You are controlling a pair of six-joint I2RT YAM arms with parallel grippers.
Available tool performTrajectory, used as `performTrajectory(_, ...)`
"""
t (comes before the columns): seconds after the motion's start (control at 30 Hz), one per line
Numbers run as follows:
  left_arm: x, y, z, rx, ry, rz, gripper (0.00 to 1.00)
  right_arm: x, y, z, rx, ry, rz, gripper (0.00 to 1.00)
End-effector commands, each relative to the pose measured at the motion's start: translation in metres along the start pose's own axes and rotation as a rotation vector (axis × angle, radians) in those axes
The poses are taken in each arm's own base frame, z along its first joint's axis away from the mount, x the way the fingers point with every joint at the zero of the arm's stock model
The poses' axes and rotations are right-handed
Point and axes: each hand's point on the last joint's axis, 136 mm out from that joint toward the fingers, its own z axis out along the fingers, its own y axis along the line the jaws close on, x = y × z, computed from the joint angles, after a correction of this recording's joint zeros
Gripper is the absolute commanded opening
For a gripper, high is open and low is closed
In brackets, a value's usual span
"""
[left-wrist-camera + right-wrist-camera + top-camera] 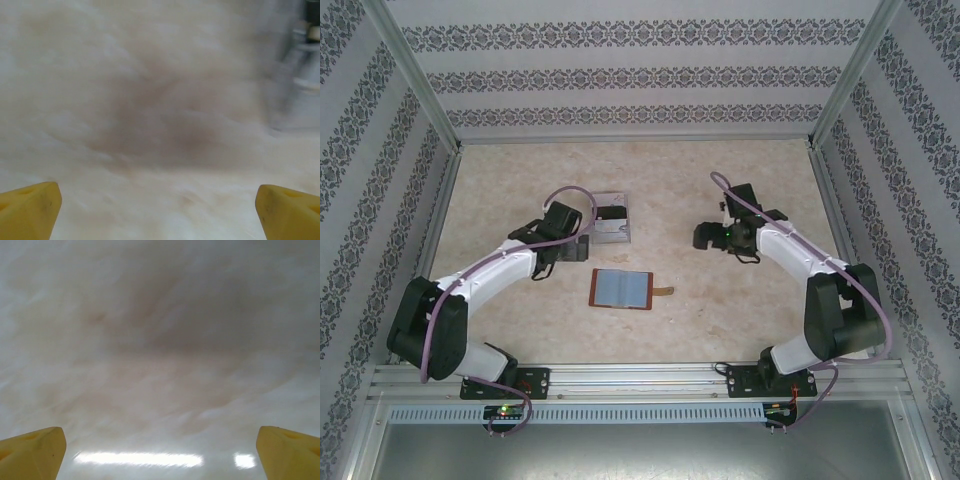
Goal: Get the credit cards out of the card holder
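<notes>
From above, the card holder [622, 290] lies open and flat on the counter [650, 180], with its grey-blue slotted inside facing up. Its long axis runs left to right, and its strap tab [665, 291] points toward the right arm's side. It sits between the two tools and nearer the arm bases than either: just to the right of the left tool [565, 245], and further off to the left of the right tool [705, 237]. What the slots hold is too small to tell. A clear tray [610, 230] sits just right of the left tool, beyond the card holder, with something dark in it.

The left arm [480, 280] is folded at the elbow far out to the left, its forearm reaching up and inward. The right arm [810, 270] mirrors it, with the elbow out to the right and the forearm angled inward.

In the left wrist view, the left tool [160, 215] is spread wide. Its yellow fingertips [30, 210] sit at the two bottom corners, with only blurred bare counter between them. A blurred grey shape [295, 75] lies ahead and to the right; I cannot tell what it is.

In the right wrist view, the right tool [160, 455] is equally wide. Its fingertips [32, 452] are far apart over bare, glossy counter, gripping nothing.
</notes>
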Motion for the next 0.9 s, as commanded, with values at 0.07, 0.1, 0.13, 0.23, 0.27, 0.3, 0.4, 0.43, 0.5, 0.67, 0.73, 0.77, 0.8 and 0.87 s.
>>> performTrajectory(0.07,-0.036,0.067,0.003,-0.276,-0.263,0.085,0.95,-0.039,-0.066,0.005,0.237,-0.167,-0.037,0.96)
performTrajectory(0.1,-0.037,0.074,0.006,-0.275,-0.294,0.078,0.95,-0.045,-0.068,0.005,0.231,-0.200,-0.043,0.96)
performTrajectory(0.13,-0.036,0.083,0.008,-0.276,-0.329,0.053,0.96,-0.051,-0.070,0.005,0.233,-0.246,-0.043,0.96)
performTrajectory(0.23,-0.030,0.103,0.021,-0.206,-0.383,-0.059,0.98,-0.058,-0.068,0.006,0.210,-0.397,-0.119,0.96)
performTrajectory(0.27,-0.030,0.108,0.025,-0.176,-0.405,-0.106,0.98,-0.062,-0.070,0.004,0.211,-0.469,-0.122,0.97)
performTrajectory(0.3,-0.030,0.111,0.027,-0.141,-0.429,-0.140,0.99,-0.067,-0.070,-0.001,0.211,-0.519,-0.123,0.97)
performTrajectory(0.4,-0.042,0.109,0.028,-0.014,-0.514,-0.185,0.99,-0.075,-0.065,-0.014,0.173,-0.660,-0.123,0.98)
performTrajectory(0.43,-0.046,0.109,0.028,0.016,-0.546,-0.202,0.99,-0.077,-0.064,-0.017,0.161,-0.690,-0.127,0.98)
performTrajectory(0.5,-0.050,0.111,0.034,0.079,-0.579,-0.258,1.00,-0.080,-0.062,-0.021,0.145,-0.750,-0.141,0.98)
performTrajectory(0.67,-0.052,0.097,0.039,0.174,-0.583,-0.214,1.00,-0.077,-0.056,-0.010,0.070,-0.759,-0.161,0.98)
performTrajectory(0.73,-0.049,0.089,0.036,0.194,-0.612,-0.174,1.00,-0.076,-0.055,-0.009,0.054,-0.777,-0.160,0.98)
performTrajectory(0.77,-0.046,0.086,0.038,0.184,-0.627,-0.164,1.00,-0.075,-0.056,-0.008,0.047,-0.779,-0.160,0.98)
performTrajectory(0.8,-0.040,0.084,0.042,0.175,-0.631,-0.159,1.00,-0.073,-0.056,-0.006,0.041,-0.792,-0.162,0.98)
performTrajectory(0.87,-0.039,0.088,0.043,0.155,-0.657,-0.174,1.00,-0.073,-0.056,-0.007,0.039,-0.827,-0.158,0.98)
